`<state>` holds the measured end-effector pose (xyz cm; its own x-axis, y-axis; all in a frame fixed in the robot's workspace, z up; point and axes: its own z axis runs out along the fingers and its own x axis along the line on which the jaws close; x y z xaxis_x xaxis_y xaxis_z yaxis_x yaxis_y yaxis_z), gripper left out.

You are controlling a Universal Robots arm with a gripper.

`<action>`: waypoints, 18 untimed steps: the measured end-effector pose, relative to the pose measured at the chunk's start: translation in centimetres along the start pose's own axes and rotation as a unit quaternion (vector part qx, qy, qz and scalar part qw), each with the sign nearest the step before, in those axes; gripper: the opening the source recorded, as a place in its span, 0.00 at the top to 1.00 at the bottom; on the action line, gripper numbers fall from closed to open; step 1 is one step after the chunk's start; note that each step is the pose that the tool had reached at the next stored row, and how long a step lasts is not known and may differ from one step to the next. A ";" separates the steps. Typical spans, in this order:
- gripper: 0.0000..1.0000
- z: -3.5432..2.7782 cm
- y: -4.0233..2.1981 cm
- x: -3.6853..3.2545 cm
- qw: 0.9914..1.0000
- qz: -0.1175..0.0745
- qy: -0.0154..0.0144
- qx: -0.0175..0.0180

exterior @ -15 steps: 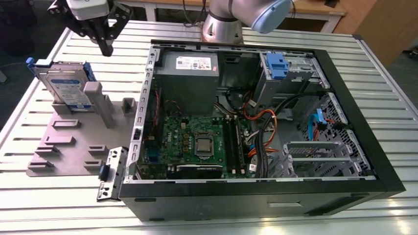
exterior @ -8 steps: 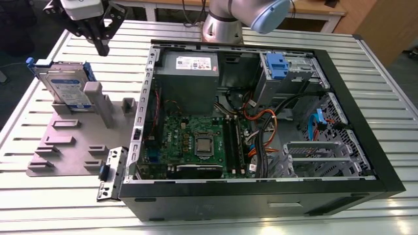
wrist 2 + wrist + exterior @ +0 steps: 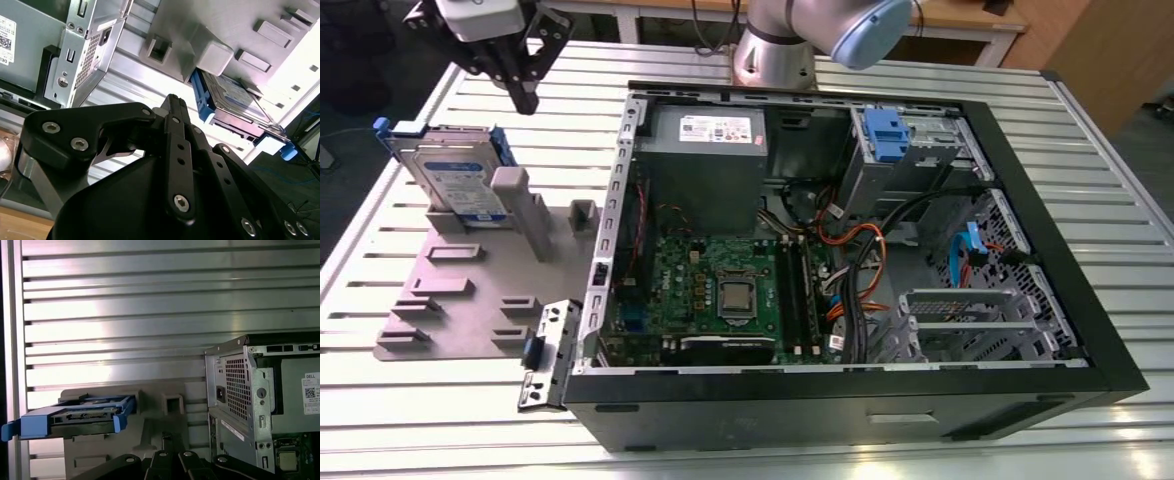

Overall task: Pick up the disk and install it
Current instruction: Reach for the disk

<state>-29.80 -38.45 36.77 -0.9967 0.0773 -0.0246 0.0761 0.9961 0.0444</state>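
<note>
The disk [image 3: 460, 180] stands on edge in the grey fixture [image 3: 467, 290] at the exterior view's left; it is a silver drive with a white-and-blue label and a blue carrier rail. It also appears in the second wrist view as the disk [image 3: 235, 102] and in the first wrist view as the disk [image 3: 82, 416]. My gripper [image 3: 523, 98] hangs above the table, just behind and a little to the right of the disk, clear of it. Its black fingers [image 3: 172, 107] meet at the tips, shut on nothing.
The open computer case [image 3: 620, 200] lies to the right of the fixture, with a grey power supply [image 3: 707, 130], a motherboard [image 3: 720, 290], a blue clip [image 3: 887, 135] at a drive bay and a metal cage [image 3: 974, 320]. The arm's base [image 3: 774, 55] stands behind the case on the slatted table [image 3: 360, 400].
</note>
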 end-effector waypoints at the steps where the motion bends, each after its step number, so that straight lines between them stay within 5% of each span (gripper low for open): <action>1: 0.89 0.03 0.03 0.08 1.000 0.000 0.000 0.000; 18: 0.89 0.52 0.16 1.10 1.000 0.000 0.000 0.000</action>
<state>-30.87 -38.18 36.23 -0.9967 0.0772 -0.0245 0.0761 0.9961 0.0453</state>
